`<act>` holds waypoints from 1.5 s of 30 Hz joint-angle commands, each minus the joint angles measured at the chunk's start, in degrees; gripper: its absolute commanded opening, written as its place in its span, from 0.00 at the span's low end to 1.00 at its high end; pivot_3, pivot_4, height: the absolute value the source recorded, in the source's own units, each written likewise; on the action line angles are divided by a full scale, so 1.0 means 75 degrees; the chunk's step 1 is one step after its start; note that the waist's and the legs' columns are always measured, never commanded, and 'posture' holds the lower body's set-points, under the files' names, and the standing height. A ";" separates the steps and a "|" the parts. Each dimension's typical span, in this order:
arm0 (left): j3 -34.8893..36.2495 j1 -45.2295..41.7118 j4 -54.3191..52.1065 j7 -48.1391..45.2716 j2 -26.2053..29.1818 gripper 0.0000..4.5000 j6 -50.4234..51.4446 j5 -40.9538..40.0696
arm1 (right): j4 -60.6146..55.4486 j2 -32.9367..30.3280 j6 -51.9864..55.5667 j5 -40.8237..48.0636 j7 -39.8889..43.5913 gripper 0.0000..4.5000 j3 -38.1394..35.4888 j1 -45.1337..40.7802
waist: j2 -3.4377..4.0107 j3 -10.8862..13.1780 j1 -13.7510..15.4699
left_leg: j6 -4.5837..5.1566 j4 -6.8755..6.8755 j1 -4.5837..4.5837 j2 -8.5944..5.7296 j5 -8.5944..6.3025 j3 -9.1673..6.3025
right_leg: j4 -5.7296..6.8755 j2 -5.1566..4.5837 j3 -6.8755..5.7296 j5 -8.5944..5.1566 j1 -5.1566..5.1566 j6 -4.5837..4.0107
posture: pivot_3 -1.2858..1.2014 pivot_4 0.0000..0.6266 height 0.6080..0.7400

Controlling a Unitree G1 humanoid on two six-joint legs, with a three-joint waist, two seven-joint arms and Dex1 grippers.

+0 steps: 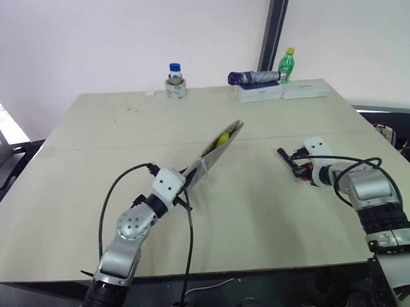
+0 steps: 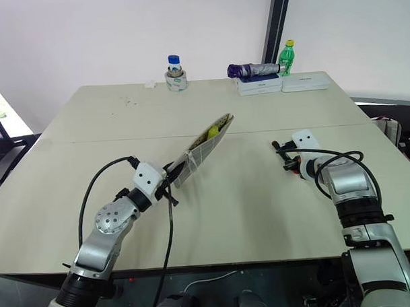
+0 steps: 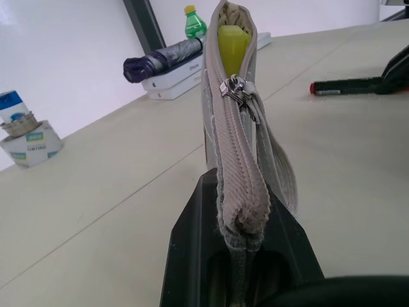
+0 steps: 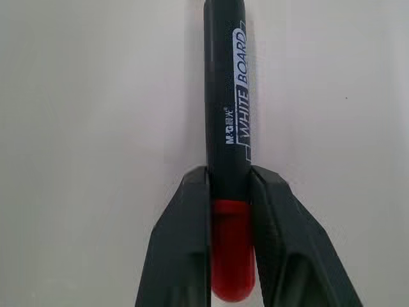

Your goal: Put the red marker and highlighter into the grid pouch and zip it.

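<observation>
My left gripper (image 1: 187, 181) is shut on one end of the grid pouch (image 1: 215, 153) and holds it tilted up off the table, its zipper edge (image 3: 238, 128) partly open. The yellow highlighter (image 3: 232, 43) sits inside the open far end of the pouch. At the right, the red marker (image 4: 227, 96) lies flat on the table. My right gripper (image 4: 230, 192) is shut on it where the black barrel meets the red end. The marker's other end (image 1: 283, 153) sticks out past the fingers toward the table's middle.
Along the far edge of the table (image 1: 126, 217) stand a tape roll with a small bottle on it (image 1: 176, 86), a folded purple umbrella (image 1: 253, 76) on white boxes (image 1: 304, 89), and a green bottle (image 1: 287, 64). The table's right edge runs close behind my right arm.
</observation>
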 commanded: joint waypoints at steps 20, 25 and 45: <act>-0.0484 -0.0911 0.0846 -0.0863 0.0958 0.00 -0.0984 0.0949 | -0.5740 -0.2536 -0.0379 0.1055 0.3246 0.07 0.0167 0.0708 | 0.0007 0.0001 0.0010 | 0.0042 0.0002 0.0005 0.0002 -0.0025 -0.0003 | -0.0002 0.0000 -0.0002 0.0000 0.0006 0.0001 | 0.52 0.24 1.00; -0.0528 -0.0892 0.0746 -0.0875 0.0938 0.00 -0.0958 0.1027 | -0.5828 -0.2718 -0.0528 0.0996 0.3483 0.07 0.0290 0.0636 | 0.0007 0.0001 0.0013 | 0.0042 0.0001 0.0005 0.0002 -0.0025 -0.0004 | -0.0002 -0.0001 -0.0002 0.0000 0.0007 0.0001 | 0.52 0.24 1.00; -0.0815 -0.0809 0.0430 -0.1160 0.1024 0.00 -0.1180 0.1382 | -0.5455 -0.2564 -0.0810 -0.0216 0.3370 0.07 0.1583 0.0264 | 0.0007 0.0001 0.0007 | 0.0042 0.0001 0.0005 0.0002 -0.0025 -0.0004 | -0.0002 -0.0001 -0.0003 0.0000 0.0005 0.0001 | 0.52 0.24 1.00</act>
